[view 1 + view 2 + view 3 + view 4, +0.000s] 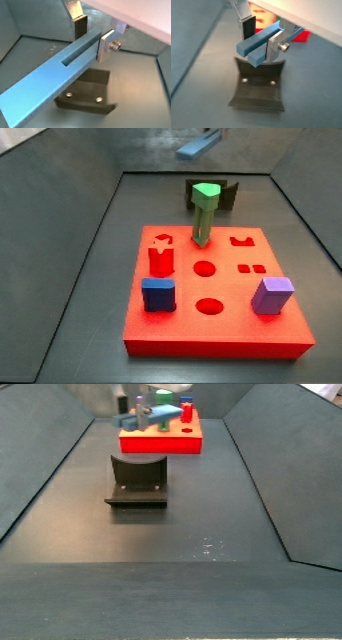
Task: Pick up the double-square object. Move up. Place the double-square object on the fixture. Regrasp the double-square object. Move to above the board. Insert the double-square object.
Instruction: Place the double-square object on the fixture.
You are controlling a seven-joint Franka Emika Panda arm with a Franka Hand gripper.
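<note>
Both wrist views show my gripper (92, 37) (261, 36) closed on the bar (50, 75) (259, 45), above the fixture (87, 92) (258, 90). My fingers (107, 46) press the bar's two sides near one end, and the bar lies about level, not touching the fixture. In a side view the bar (150, 417) hangs over the fixture (138, 482), with the board (162, 441) behind it. The board (214, 308) carries a green peg (203, 216).
</note>
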